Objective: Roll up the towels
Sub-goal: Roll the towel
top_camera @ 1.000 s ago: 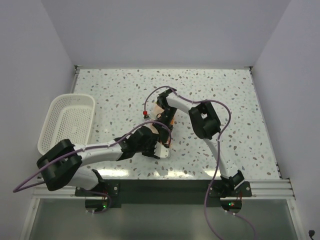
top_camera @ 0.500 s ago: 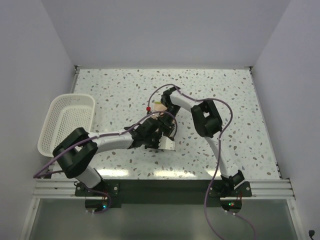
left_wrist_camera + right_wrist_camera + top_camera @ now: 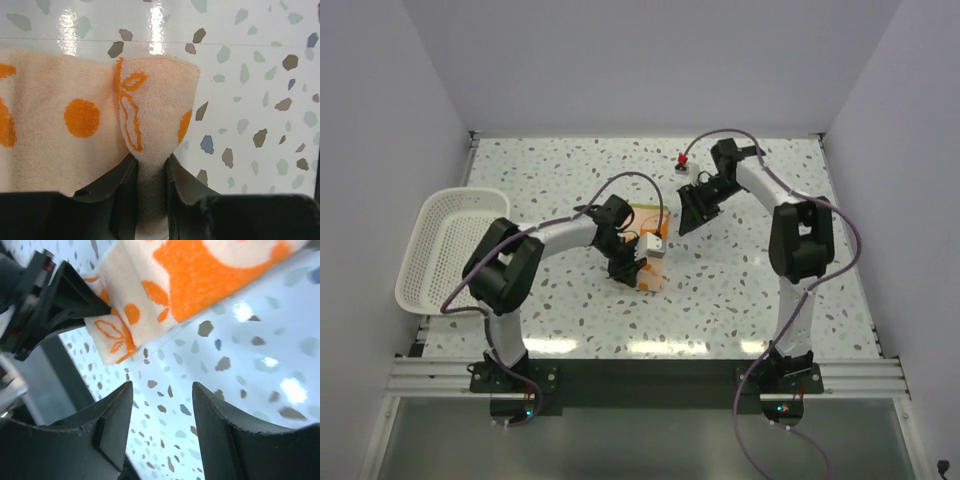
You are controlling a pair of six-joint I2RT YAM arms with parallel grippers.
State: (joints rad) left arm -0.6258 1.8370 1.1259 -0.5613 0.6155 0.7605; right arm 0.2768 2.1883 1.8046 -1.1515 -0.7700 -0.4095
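Since a second ago the right arm has swung off the towel toward the far right, and the left hand has stayed nearly in place at the cloth. At the left edge of the table (image 3: pixel 570 170) sits a white mesh basket (image 3: pixel 417 250). Near the middle, the left hand (image 3: pixel 150 161) is clenched on a raised fold of the orange-and-cream towel (image 3: pixel 60 135), pinching it between its fingers; the rest of the strip lies flat. Just right of the towel, the right hand (image 3: pixel 162 389) hangs released, fingers spread with nothing between them, above the speckled surface.
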